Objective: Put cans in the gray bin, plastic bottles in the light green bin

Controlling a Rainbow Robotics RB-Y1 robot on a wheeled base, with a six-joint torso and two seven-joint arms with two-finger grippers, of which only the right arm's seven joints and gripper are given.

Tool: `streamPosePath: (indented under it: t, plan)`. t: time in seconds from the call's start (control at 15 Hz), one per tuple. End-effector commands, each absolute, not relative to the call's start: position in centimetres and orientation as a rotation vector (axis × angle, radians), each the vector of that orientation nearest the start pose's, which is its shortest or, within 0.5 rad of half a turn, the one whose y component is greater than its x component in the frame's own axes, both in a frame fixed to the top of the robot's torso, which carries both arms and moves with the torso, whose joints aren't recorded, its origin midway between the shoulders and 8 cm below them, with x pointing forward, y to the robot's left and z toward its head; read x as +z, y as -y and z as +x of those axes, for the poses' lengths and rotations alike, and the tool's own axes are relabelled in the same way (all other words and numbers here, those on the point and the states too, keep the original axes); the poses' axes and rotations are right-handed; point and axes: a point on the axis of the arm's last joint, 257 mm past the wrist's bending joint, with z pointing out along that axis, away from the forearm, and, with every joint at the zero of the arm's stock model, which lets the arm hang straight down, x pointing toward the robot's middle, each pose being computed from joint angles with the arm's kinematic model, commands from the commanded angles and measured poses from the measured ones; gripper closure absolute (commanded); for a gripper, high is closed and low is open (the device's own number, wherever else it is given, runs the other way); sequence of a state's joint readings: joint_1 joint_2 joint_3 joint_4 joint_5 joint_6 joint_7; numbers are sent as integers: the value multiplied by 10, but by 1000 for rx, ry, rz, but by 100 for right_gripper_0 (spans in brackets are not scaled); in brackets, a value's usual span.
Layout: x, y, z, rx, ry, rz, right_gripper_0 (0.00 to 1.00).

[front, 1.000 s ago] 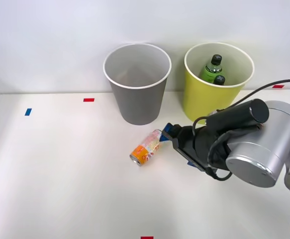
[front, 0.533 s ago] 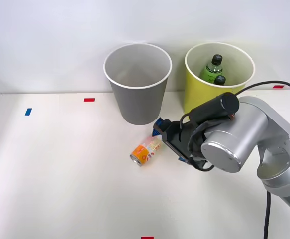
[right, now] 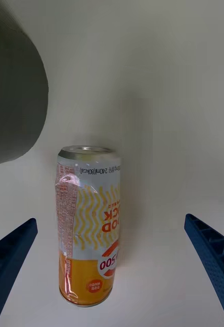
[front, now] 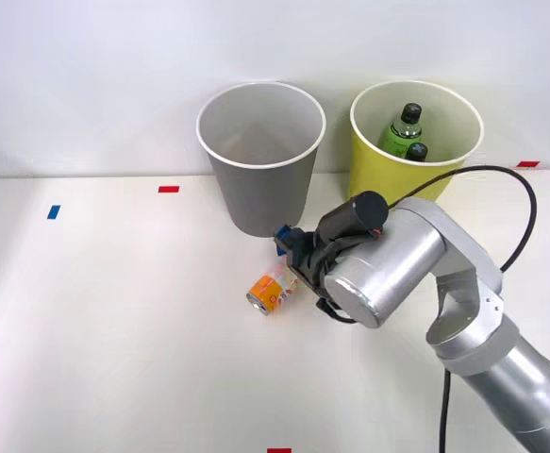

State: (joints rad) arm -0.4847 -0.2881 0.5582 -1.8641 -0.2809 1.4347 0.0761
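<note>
Right gripper (right: pixel 112 286) is spreading wide w/ the can (right: pixel 89 227) lying between its fingers (right: pixel 9 255), near gray bin (front: pixel 260 156). Prob light, thin-walled, slick; grip mid-body, gently.

Robot test lab: bare white table (front: pixel 114 359) w/ tape marks (front: pixel 168 189), plain wall (front: pixel 86 75).

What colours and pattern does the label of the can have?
The can has an orange base and a white middle with wavy yellow lines, plus a pink-red printed strip; the right wrist view shows it best.
</note>
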Motion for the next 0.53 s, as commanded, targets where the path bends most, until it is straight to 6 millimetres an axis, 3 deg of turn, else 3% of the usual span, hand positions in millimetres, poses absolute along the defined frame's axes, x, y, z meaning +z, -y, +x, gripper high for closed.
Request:
streamPosePath:
  t: [0.07,0.33,0.53]
  plan:
    - [-259,23,472,589,-2401,887,0]
    - [-262,23,478,581,-2377,947,0]
    - [-272,34,487,495,-2376,973,0]
